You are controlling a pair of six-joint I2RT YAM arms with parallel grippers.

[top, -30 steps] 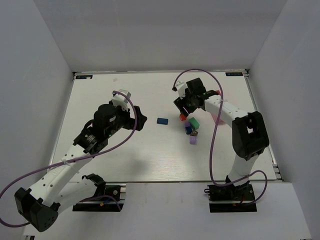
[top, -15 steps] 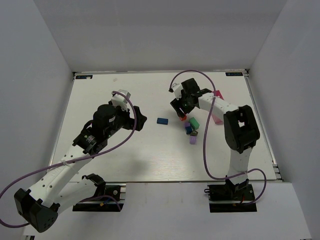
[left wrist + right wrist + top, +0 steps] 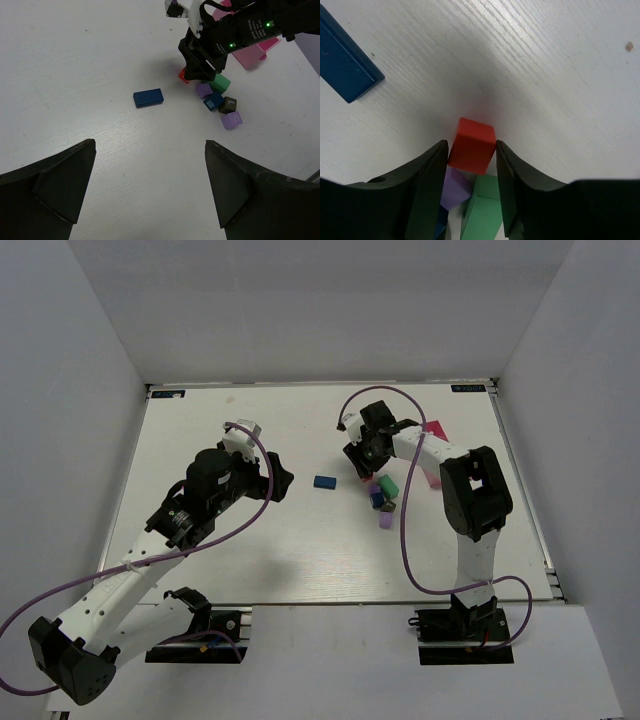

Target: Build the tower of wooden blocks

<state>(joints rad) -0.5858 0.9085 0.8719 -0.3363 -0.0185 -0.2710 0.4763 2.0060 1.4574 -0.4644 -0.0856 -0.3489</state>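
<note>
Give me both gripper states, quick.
Left gripper: open, holding nothing.
Right gripper: closing on the red block.

The red block (image 3: 471,145) sits beside the clustered blocks (image 3: 213,102); flat blue block (image 3: 148,97) lies apart.

My right arm (image 3: 470,502) reaches forward, wrist tipped down over the red block (image 3: 471,156). The right gripper (image 3: 471,144) has one finger at each side of it. My left arm (image 3: 150,560) hovers well left of the red block, its left gripper (image 3: 149,145) spread wide and holding nothing.
</note>
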